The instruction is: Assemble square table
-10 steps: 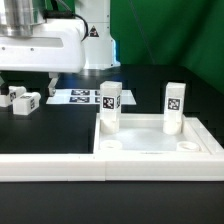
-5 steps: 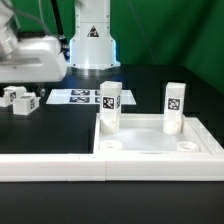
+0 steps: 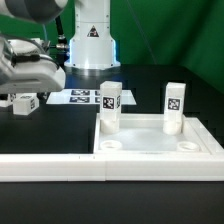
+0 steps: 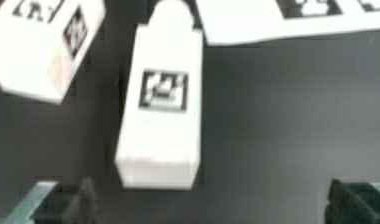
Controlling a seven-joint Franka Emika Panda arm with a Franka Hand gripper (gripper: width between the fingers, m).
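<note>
The robot's two-finger gripper [image 4: 205, 203] has its jaws wide apart and holds nothing. In the wrist view its dark fingertips [image 4: 54, 200] show at both edges, with black table and the end of a white tagged leg between them.

The next piece to take, in my judgement, is the short chunky white plastic leg with a black-white tag [image 4: 164, 100], which lies flat on the table beneath the gripper. If the line joining the two fingertips is taken as nine-to-three, the leg's long axis runs about twelve-to-six, a little turned toward one o'clock. The jaws therefore stand across its narrow width, so a straight descent should suit. Whether they are above its middle or its end I cannot tell.

A second loose white tagged leg [image 4: 45, 45] lies just beside it, apart from it.

The white square plastic table top with raised rim [image 3: 150, 150] is at about three o'clock from the gripper in the exterior view — well apart.
</note>
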